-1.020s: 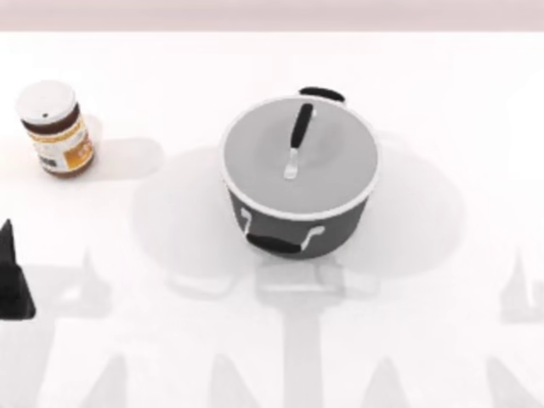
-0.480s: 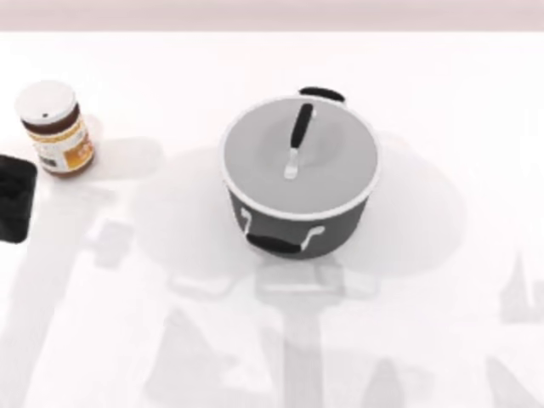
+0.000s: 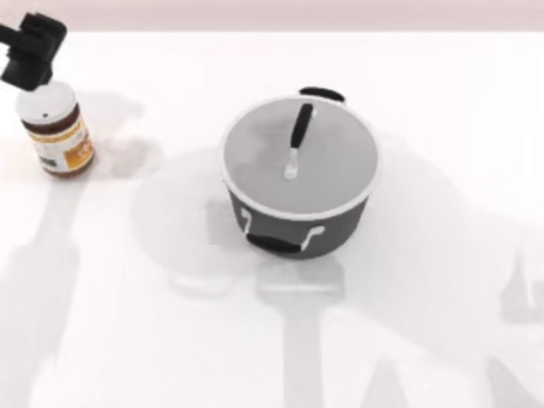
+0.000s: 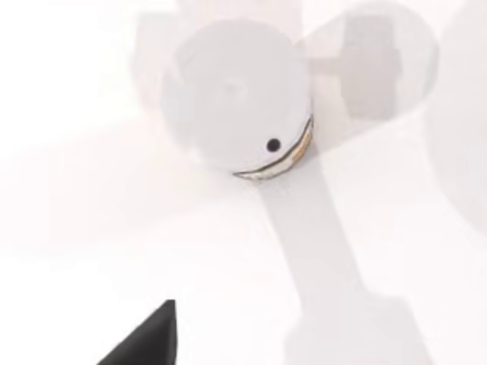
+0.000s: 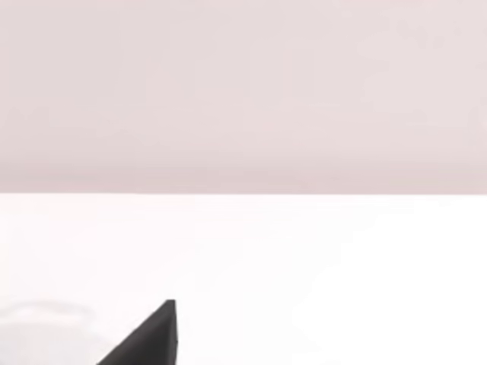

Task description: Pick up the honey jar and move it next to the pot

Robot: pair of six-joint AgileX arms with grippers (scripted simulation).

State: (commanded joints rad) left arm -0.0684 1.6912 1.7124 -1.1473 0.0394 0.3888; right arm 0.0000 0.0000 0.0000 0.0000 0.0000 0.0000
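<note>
The honey jar (image 3: 55, 129) stands upright at the table's (image 3: 442, 102) far left, well apart from the pot (image 3: 299, 174) in the middle. The left gripper (image 3: 32, 53) hangs over the jar's lid; whether its fingers are spread, I cannot tell.

The table (image 3: 442, 102) is white and flat, and two things stand directly on it. The pot (image 3: 299, 174) stands near the middle, upright, with its grey lid on it and one black side handle toward the near edge. The honey jar (image 3: 55, 129) stands upright well apart from the pot, on the pot's left side and a little farther back. Soft grey shadows lie across the surface around the pot.
</note>
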